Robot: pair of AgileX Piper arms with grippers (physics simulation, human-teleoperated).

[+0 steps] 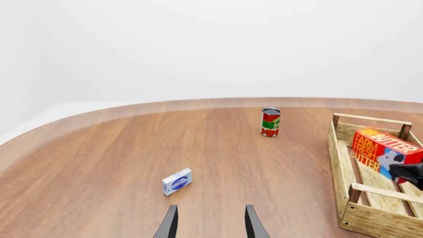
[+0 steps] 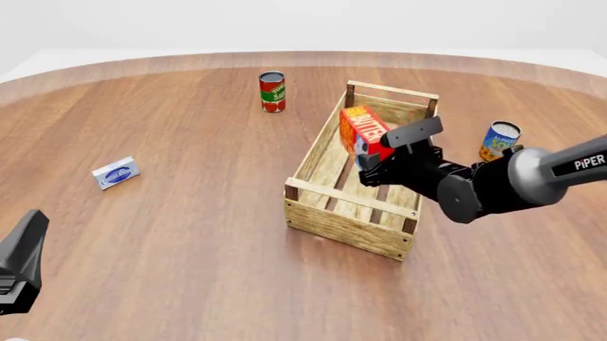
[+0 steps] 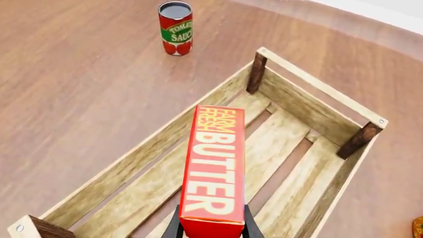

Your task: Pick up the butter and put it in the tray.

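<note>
- The butter (image 3: 215, 168) is pinched at its near end between the fingers of the right gripper (image 3: 210, 229); the carton is held over the inside of the tray (image 2: 328, 222), tilted, "FARM FRESH BUTTER" face up in the right wrist view.
- Whether the carton touches the tray's slatted floor cannot be told.
- The tray is seen as a light-wood crate with dark corner posts; the right arm (image 2: 512, 181) is reached in over its right rim.
- The left gripper (image 1: 210, 225) is seen with fingers spread and nothing between them, well left of the tray, low over the table (image 2: 190, 270).
- A tomato sauce can (image 2: 272, 91) is stood upright beyond the tray's far-left corner.
- A small white-and-blue packet (image 2: 116, 172) is laid well left of the tray.
- A blue-and-yellow soup can (image 2: 499, 141) is stood just right of the tray, behind the right arm.
</note>
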